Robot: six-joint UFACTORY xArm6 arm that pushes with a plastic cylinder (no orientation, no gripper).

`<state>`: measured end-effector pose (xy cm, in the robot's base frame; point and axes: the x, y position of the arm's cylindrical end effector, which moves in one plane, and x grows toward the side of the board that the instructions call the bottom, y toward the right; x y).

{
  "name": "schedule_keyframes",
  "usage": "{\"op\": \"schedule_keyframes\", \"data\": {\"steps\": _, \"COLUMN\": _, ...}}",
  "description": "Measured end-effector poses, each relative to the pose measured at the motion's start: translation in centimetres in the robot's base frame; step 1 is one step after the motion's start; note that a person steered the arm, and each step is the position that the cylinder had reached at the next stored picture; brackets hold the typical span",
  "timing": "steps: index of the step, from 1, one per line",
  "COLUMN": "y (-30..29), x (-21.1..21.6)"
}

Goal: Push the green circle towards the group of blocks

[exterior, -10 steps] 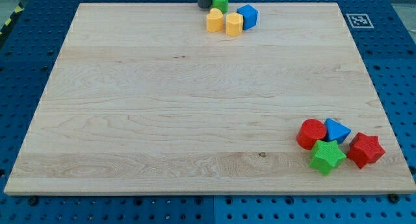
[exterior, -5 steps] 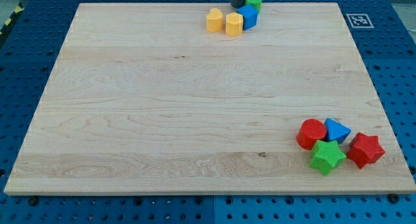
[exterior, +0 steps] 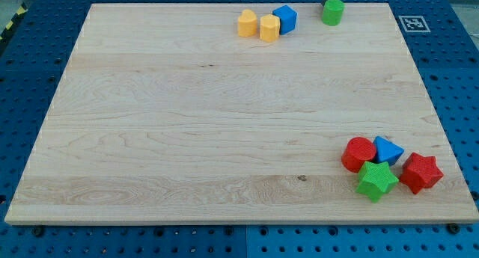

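The green circle [exterior: 333, 12] stands near the board's top edge, right of centre. My tip [exterior: 328, 1] shows only as a dark sliver at the view's top, touching the circle's upper left side. A group of blocks lies at the bottom right: a red circle [exterior: 358, 154], a blue triangle [exterior: 387, 150], a green star [exterior: 376, 180] and a red star [exterior: 420, 173]. The green circle is far above this group.
Near the top edge, left of the green circle, sit two yellow blocks [exterior: 248, 23] [exterior: 269, 28] and a blue block [exterior: 285, 19]. The wooden board [exterior: 224, 138] lies on a blue pegboard. A black-and-white marker [exterior: 412, 23] is at its top right corner.
My tip has moved right along the top edge, pushing the green circle from beside the yellow and blue blocks to a spot right of them. The other blocks have stayed put.
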<state>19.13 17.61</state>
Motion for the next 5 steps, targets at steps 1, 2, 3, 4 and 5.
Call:
{"op": "schedule_keyframes", "data": {"steps": 1, "y": 0.0, "x": 0.6}}
{"op": "schedule_keyframes", "data": {"steps": 2, "y": 0.0, "x": 2.2}}
{"op": "schedule_keyframes", "data": {"steps": 3, "y": 0.0, "x": 4.8}}
{"op": "schedule_keyframes", "data": {"steps": 4, "y": 0.0, "x": 9.4}}
{"op": "schedule_keyframes", "data": {"steps": 5, "y": 0.0, "x": 15.3}}
